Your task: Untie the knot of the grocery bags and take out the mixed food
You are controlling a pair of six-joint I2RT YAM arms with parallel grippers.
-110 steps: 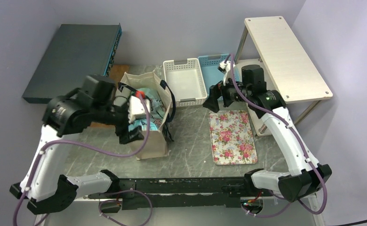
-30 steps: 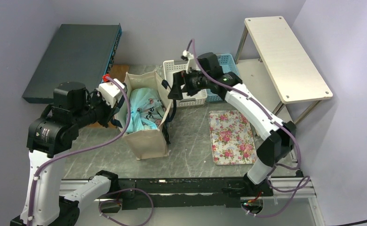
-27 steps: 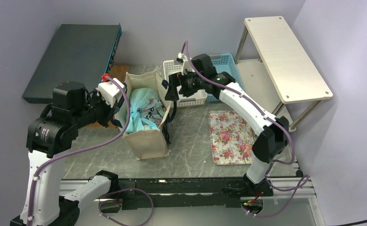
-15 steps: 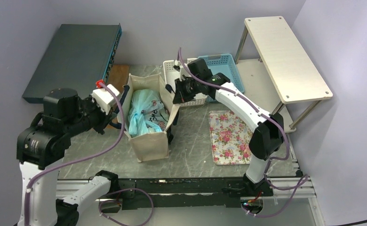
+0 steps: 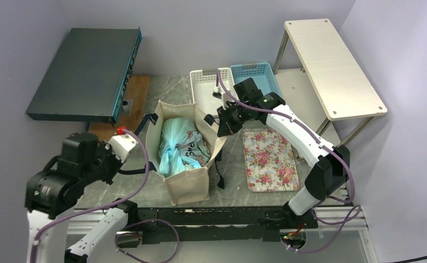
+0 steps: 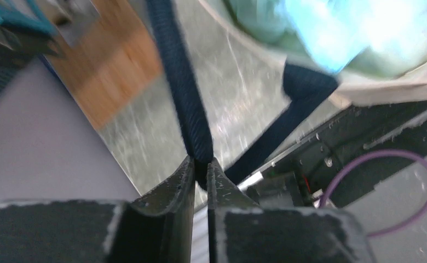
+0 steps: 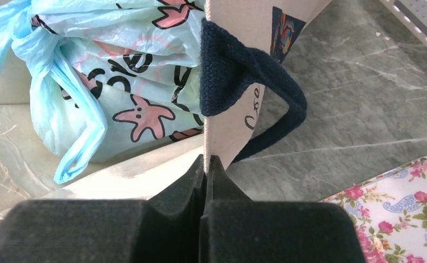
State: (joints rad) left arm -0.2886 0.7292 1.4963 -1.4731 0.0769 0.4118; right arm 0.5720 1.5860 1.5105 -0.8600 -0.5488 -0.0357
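Observation:
A beige canvas tote (image 5: 192, 183) stands open on the table, and the light-blue plastic bag (image 5: 178, 143) sits inside it. The bag's handles are bunched into a knot (image 7: 29, 39), with one loop hanging down. My left gripper (image 6: 200, 164) is shut on the tote's black left strap (image 6: 181, 82) and holds it taut. On the other side my right gripper (image 7: 207, 159) is shut on the tote's right rim (image 7: 222, 126), just below the dark strap patch (image 7: 228, 71). The mixed food is hidden inside the plastic bag.
A white basket (image 5: 208, 90) and a blue basket (image 5: 258, 74) stand behind the tote. A floral tray (image 5: 270, 159) lies to its right. A dark flat box (image 5: 85, 71) and a wooden board (image 5: 132, 98) are at back left, a white shelf (image 5: 332, 66) at right.
The tote has slid toward the near edge and a little right. My left arm drew back with the strap. My right gripper came in open and closed on the tote's right rim.

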